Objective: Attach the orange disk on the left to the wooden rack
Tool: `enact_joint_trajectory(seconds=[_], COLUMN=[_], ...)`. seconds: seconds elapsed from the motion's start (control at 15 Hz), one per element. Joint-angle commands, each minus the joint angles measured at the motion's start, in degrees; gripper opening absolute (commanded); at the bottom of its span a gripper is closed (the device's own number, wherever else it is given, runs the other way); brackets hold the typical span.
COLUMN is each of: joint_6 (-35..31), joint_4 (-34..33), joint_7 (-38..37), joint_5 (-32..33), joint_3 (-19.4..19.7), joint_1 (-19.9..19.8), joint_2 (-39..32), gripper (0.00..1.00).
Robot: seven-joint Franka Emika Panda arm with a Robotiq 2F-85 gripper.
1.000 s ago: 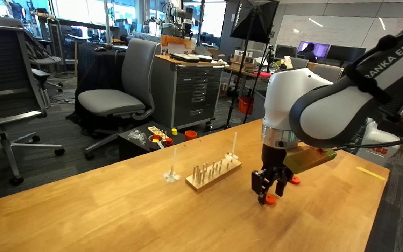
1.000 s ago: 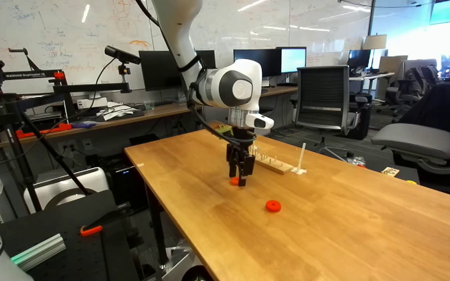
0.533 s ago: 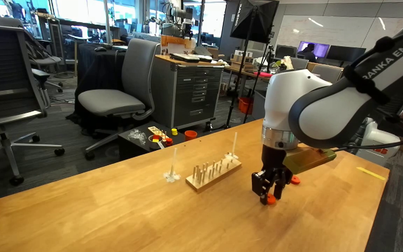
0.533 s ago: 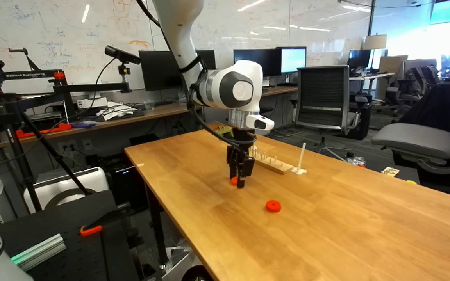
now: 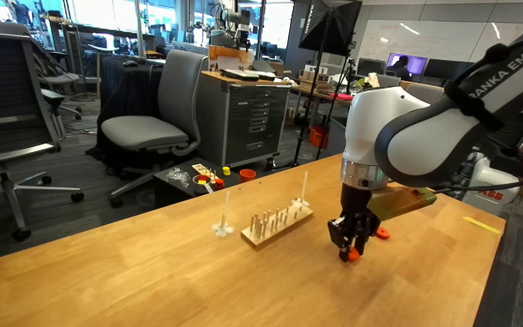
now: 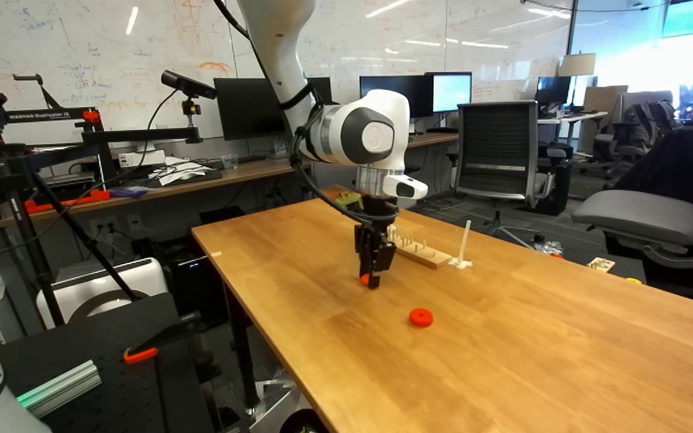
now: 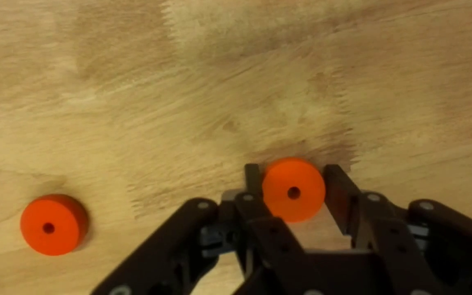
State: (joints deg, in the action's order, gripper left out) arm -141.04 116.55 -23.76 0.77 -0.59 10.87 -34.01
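My gripper (image 7: pixel 291 180) is shut on the orange disk (image 7: pixel 293 207), with one finger pad against each side of it. A small dark hole shows in the middle of the disk's flat top. In both exterior views this disk (image 5: pixel 354 255) is the left one of two, partly covered by the fingers. It sits at or just above the tabletop; I cannot tell if it is clear of the wood. The wooden rack (image 5: pixel 279 228), a pale strip with several upright pegs, stands apart from the gripper, and in an exterior view the arm hides part of the rack (image 6: pixel 421 252).
A near-identical orange disk (image 7: pixel 51 225) lies flat on the table, close to the gripper. One tall pale rod (image 5: pixel 304 188) rises at the rack's end, and another rod (image 5: pixel 225 211) stands taped down beyond its opposite end. A yellow strip (image 5: pixel 481 225) marks the table near its edge.
The fingers have closed in around the orange disk. Gripper and disk have since shifted slightly together, a little to the right in both exterior views.
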Motion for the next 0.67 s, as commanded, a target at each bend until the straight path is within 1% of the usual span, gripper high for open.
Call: enact_joint_trajectory(seconds=[0.0,0.33,0.6], joint_6=[0.3,1.4,2.0], joint_4=[-1.2,-6.1,-10.6], joint_7=[0.3,-0.8,-1.0], joint_5=[-0.4,0.4,0.3], joint_3=[1.2,2.6,2.7], joint_1=[0.2,0.7,0.7], joint_2=[1.5,1.1,-0.9], gripper=[0.18,0.18,0.18])
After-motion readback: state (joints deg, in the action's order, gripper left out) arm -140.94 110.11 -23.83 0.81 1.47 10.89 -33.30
